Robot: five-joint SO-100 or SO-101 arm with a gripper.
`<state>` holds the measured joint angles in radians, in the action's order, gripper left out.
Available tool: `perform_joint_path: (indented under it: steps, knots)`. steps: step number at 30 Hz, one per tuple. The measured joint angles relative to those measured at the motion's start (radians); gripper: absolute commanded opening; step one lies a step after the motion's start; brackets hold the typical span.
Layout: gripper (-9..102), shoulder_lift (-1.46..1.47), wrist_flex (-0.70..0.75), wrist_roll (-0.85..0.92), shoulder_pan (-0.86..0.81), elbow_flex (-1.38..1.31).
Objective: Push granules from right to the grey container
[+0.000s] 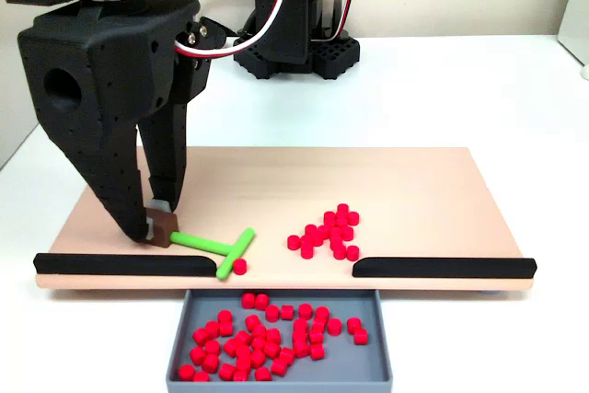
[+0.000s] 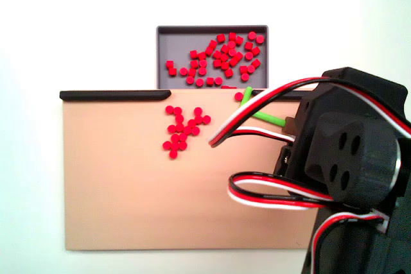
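My gripper (image 1: 157,221) stands at the left end of the tan board (image 1: 414,190), shut on the brown block at the end of the green T-shaped tool (image 1: 213,246). The tool lies flat, its crossbar pointing towards the gap between the black bars. One red granule (image 1: 239,267) touches the crossbar's near end. A cluster of granules (image 1: 329,230) sits on the board right of the tool, apart from it. The grey container (image 1: 365,362) lies below the gap, holding several granules (image 1: 267,333). From above, the cluster (image 2: 183,126), container (image 2: 170,40) and tool (image 2: 270,119) show; the arm hides the gripper.
Two black bars (image 1: 124,264) (image 1: 442,267) line the board's near edge, with a gap between them over the container. The arm's base (image 1: 285,16) stands behind the board. The arm's body and cables (image 2: 340,158) cover the board's lower right in the view from above.
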<state>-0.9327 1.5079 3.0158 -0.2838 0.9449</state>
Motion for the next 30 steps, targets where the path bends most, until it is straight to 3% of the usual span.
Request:
perform_joint_path:
  steps: [21, 30]
  knots:
    - [0, 0.0, 0.0, -0.175, 0.034, 0.0]
    - [0, -0.003, 0.0, -0.365, 0.078, 0.0]
